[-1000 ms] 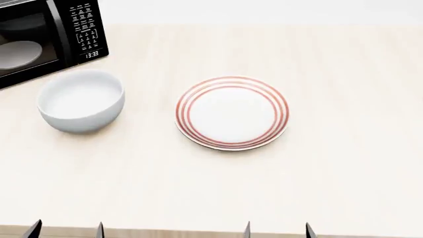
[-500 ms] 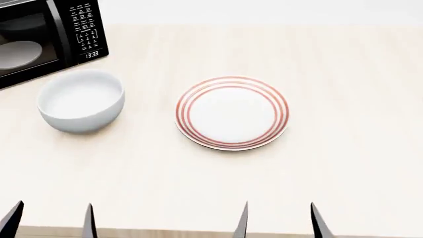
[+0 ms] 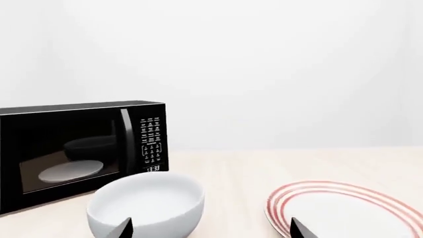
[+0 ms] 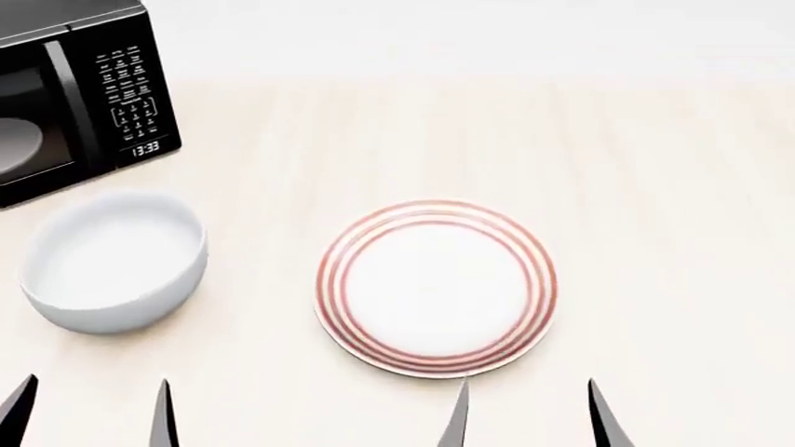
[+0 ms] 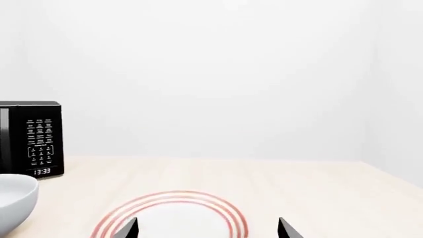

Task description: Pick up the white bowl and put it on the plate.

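The plain white bowl [image 4: 112, 261] stands on the wooden table at the left, in front of the microwave; it also shows in the left wrist view [image 3: 146, 206] and at the edge of the right wrist view [image 5: 15, 201]. The red-ringed plate [image 4: 437, 286] lies flat mid-table, apart from the bowl, and appears in both wrist views [image 3: 347, 210] [image 5: 173, 215]. My left gripper [image 4: 89, 414] is open near the table's front edge, short of the bowl. My right gripper [image 4: 528, 414] is open just in front of the plate. Only the dark fingertips of each show.
A black microwave [image 4: 69, 98] stands at the back left, close behind the bowl, its door shut and a turntable visible inside [image 3: 69, 171]. The light wooden table [image 4: 671, 186] runs to a white wall behind.
The head view has shifted: bowl, plate and microwave now sit lower in it and the plate looks larger. Both pairs of fingertips rose into view a second ago and hold their place since.
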You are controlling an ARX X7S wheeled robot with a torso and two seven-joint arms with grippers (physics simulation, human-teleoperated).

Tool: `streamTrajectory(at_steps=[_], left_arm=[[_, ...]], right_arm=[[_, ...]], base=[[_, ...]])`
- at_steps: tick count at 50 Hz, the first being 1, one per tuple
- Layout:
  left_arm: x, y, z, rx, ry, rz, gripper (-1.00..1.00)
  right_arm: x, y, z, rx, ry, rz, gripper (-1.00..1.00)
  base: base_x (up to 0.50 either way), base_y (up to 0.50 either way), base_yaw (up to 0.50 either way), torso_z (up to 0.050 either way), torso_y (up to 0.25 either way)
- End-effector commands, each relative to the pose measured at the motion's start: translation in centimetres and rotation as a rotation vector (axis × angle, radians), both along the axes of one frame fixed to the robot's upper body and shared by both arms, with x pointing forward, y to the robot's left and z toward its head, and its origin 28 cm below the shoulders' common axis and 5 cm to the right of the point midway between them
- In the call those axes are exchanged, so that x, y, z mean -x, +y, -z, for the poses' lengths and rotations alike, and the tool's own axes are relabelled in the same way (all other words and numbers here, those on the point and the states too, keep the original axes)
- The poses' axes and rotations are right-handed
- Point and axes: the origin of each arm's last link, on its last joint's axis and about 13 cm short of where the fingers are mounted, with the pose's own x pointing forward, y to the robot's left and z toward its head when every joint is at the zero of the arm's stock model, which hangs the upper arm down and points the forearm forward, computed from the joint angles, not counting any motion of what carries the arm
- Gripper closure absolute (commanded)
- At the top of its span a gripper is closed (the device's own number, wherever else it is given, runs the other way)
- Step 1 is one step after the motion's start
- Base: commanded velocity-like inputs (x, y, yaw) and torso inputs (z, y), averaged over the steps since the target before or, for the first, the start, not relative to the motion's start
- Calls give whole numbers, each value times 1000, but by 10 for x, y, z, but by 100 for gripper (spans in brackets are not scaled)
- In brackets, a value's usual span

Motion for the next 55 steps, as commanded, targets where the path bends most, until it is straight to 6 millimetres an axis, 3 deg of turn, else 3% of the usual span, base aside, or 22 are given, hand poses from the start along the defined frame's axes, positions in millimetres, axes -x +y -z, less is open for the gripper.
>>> streamTrajectory(at_steps=[1, 20, 32, 46, 55], left_arm=[[-1, 2, -1, -4, -3, -11, -100], [-1, 2, 0, -11, 0, -13, -100], [1, 3, -4, -16, 6, -23, -100], [16, 6, -66, 24, 22, -50, -100], [8, 17, -94, 20, 48, -74, -100]], right_arm=[[-1, -1, 0, 4, -4, 2, -100], [-1, -1, 2, 5, 1, -2, -100], [-1, -1, 4, 14, 0, -4, -100], [-1, -1, 4, 6, -1, -8, -100], [-1, -2, 4, 3, 0, -4, -100]], base=[[500, 0, 0, 0, 0], [500, 0, 0, 0, 0], [16, 0, 0, 0, 1], [0, 0, 0, 0, 0], [0, 0, 0, 0, 0]])
